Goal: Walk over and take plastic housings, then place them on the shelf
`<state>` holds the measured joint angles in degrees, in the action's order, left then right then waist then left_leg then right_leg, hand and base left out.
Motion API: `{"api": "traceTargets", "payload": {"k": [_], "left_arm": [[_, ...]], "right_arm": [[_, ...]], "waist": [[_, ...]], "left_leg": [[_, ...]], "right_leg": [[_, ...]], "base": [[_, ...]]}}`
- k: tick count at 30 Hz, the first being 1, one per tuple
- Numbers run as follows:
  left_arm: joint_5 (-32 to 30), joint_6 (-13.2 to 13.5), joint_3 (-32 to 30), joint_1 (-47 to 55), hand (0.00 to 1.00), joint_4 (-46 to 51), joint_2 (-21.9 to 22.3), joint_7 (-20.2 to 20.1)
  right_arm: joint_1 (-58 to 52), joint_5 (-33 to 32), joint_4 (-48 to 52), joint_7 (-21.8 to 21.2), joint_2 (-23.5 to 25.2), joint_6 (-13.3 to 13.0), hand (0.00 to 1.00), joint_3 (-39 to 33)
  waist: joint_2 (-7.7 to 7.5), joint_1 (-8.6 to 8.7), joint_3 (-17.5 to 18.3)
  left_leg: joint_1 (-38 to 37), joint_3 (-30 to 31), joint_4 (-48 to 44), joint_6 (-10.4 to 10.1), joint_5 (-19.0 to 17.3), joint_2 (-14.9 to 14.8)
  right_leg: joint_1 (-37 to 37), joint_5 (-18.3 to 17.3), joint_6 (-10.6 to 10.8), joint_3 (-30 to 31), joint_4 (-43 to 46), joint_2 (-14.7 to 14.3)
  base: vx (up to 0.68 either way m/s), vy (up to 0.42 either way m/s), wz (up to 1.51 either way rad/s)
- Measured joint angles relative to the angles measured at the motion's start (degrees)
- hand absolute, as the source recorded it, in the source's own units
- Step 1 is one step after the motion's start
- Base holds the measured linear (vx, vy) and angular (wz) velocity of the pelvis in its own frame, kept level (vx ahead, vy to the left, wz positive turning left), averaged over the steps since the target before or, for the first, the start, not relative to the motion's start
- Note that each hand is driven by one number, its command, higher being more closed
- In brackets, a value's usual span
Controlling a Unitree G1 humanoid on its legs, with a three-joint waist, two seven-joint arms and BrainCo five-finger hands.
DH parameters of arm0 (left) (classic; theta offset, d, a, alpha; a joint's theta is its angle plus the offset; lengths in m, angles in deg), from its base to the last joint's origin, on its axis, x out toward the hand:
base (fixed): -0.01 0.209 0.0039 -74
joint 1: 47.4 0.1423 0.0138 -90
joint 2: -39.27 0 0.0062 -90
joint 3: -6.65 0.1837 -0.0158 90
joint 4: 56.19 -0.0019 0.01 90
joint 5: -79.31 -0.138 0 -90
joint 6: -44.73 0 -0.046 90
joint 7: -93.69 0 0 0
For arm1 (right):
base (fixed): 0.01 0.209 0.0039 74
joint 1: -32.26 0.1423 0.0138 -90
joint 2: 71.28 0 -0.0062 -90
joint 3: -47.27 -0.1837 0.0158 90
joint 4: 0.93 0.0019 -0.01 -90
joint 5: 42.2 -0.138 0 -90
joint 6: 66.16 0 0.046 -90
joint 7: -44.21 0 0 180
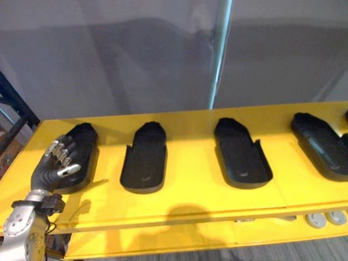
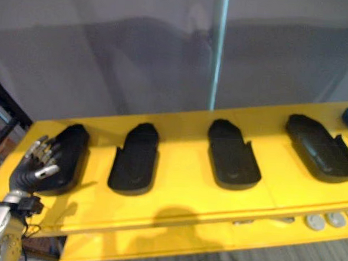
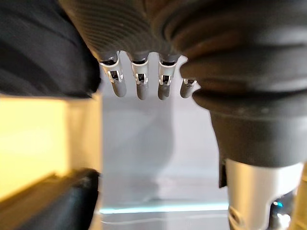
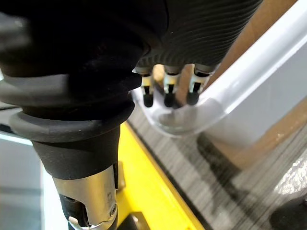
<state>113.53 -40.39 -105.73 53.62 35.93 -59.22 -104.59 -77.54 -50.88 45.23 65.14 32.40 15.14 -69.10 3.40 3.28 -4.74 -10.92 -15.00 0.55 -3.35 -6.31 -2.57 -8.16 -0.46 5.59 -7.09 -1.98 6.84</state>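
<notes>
Now the left hand (image 1: 54,164) is spreading relaxed fingers over the housing (image 1: 86,138) nearest the shelf's (image 1: 194,185) left edge, right hand (image 4: 169,90) hanging slack-fingered.

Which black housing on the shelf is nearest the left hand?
The leftmost housing, at the yellow shelf's end: the left hand lies over it; the others sit apart to its right.
</notes>
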Motion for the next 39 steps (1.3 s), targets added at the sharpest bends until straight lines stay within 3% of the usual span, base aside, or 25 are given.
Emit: {"api": "traceTargets", "payload": {"k": [2, 8, 24, 39], "left_arm": [[1.4, 1.2, 0.0, 0.0, 0.00, 0.1, 0.0, -1.1], [1.4, 0.8, 0.2, 0.0, 0.00, 0.1, 0.0, -2.3], [1.1, -7.0, 5.1, -1.8, 0.00, -6.7, 0.0, -4.3], [-5.6, -14.4, 5.2, -2.6, 0.00, -11.7, 0.1, 5.4]], "right_arm": [[0.0, 0.0, 0.0, 0.0, 0.0, 0.0, 0.00, -0.6], [0.1, 0.5, 0.0, -0.1, 0.0, 0.0, 0.00, -0.9], [0.0, 0.6, 0.5, -1.4, -0.1, 0.3, 0.00, -0.8], [-0.2, 0.7, 3.0, -2.2, -0.2, 1.1, 0.00, -0.6]], "waist": [[0.00, 0.04, 0.0], [0.02, 0.12, 0.0], [0.28, 0.64, 0.1], [0.43, 0.77, 0.0]], "left_leg": [[0.0, 0.0, 0.1, 0.0, 0.0, 0.0], [-0.1, -0.2, 0.0, 0.0, 0.0, -0.1], [-0.3, -1.3, -0.1, 0.0, 0.0, -0.2], [-1.1, -2.1, -0.1, -0.1, 0.0, -0.4]], "right_leg": [[0.0, 0.0, 0.0, 0.0, -0.1, 0.0], [0.0, 0.1, -0.1, 0.1, -0.1, 0.0], [0.1, 0.5, 0.0, 0.9, -0.5, -0.1], [-0.4, 0.5, 0.0, 1.3, -0.3, -0.2]], "base": [[0.00, 0.000, 0.00], [0.00, -0.001, -0.01], [-0.01, 0.000, -0.02], [-0.02, -0.004, -0.01]]}}
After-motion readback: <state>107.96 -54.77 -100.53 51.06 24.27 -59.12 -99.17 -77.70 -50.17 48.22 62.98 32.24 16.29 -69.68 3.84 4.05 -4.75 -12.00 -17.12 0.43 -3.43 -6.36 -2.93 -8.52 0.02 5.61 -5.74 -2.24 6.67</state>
